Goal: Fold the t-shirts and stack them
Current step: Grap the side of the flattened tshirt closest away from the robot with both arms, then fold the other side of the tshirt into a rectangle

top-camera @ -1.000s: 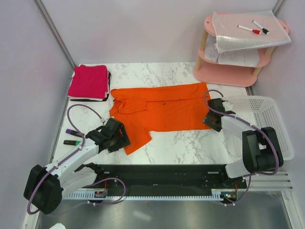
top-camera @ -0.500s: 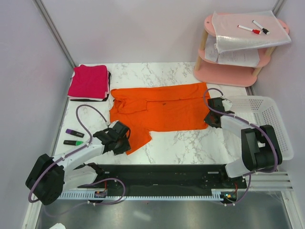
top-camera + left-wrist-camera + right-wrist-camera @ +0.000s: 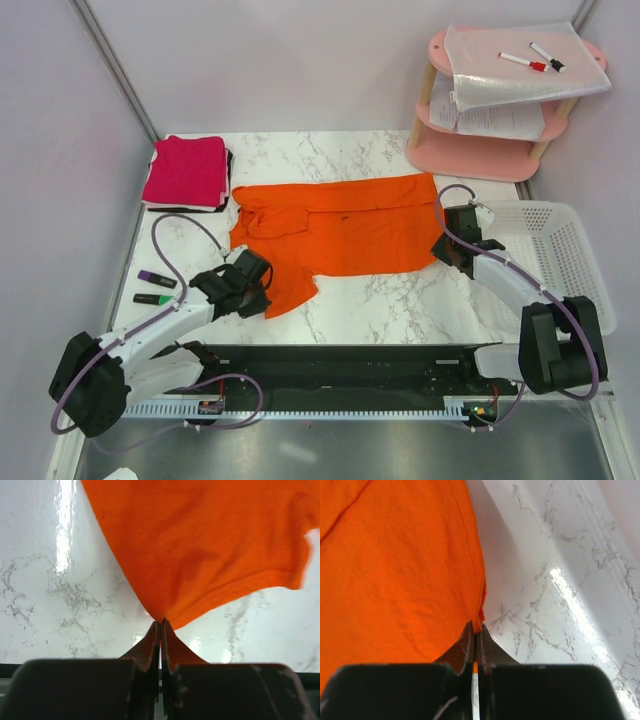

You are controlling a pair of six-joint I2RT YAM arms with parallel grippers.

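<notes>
Inspector: Since the arms sit nearest, what does each one hold?

Assessor: The left gripper [image 3: 161, 625] is pinched tight on the near corner of the orange t-shirt [image 3: 335, 225] — the fabric rises to a peak between the closed fingers. The right gripper [image 3: 476, 629] is likewise clamped on the shirt's right-hand side, at the stitched hem.

Inspector: The cloth itself?

Assessor: Soft matte knit, lightly creased. It lies spread across mid-table, with a narrower flap reaching toward the left arm.

Inspector: Surface and room?

Assessor: The table [image 3: 400, 295] is glossy white marble with grey veining, and glare streaks show in both wrist views. The walls [image 3: 300, 60] are plain and pale.

Inspector: Other items, moving back?

Assessor: A green marker [image 3: 152, 298] and a purple marker [image 3: 155, 278] lie by the left edge. A white perforated plastic basket [image 3: 570, 265] sits at the right edge. In the far left corner a folded pink t-shirt [image 3: 185, 170] tops a small stack, a dark layer showing beneath. At far right stands a pink tiered shelf [image 3: 480, 155] with rounded ends, holding paper sheets [image 3: 500, 118] and — on top — two pens [image 3: 523, 62].
</notes>
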